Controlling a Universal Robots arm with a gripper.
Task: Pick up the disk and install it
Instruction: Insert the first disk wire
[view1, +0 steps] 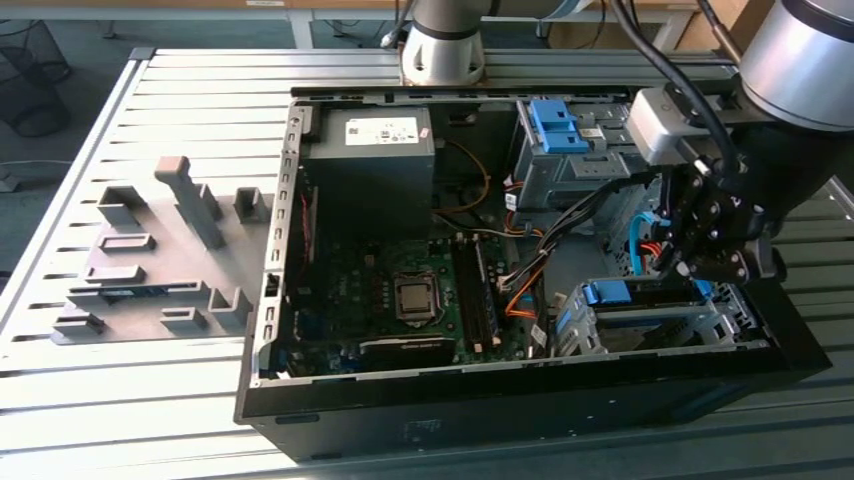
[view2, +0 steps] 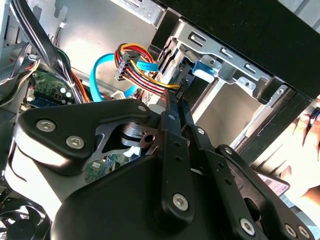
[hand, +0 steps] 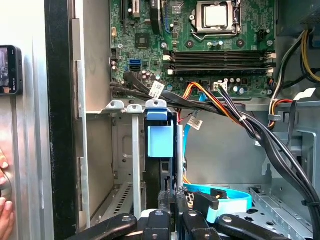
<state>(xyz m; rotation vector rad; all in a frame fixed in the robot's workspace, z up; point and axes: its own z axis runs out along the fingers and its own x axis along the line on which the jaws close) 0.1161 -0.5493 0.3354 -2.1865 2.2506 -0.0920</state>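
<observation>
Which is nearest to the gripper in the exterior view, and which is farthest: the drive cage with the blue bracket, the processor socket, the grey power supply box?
From the gripper:
1. Drive cage with blue bracket, just below it at the case's front corner.
2. Processor socket, mid-motherboard, toward the exterior view's left.
3. Grey power supply box, in the far back corner.

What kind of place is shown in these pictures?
Probably a robot test bench or workshop for computer assembly. An open computer case lies on a slotted metal table, a robot arm's gripper reaches into it, and grey holders stand beside it.
</observation>
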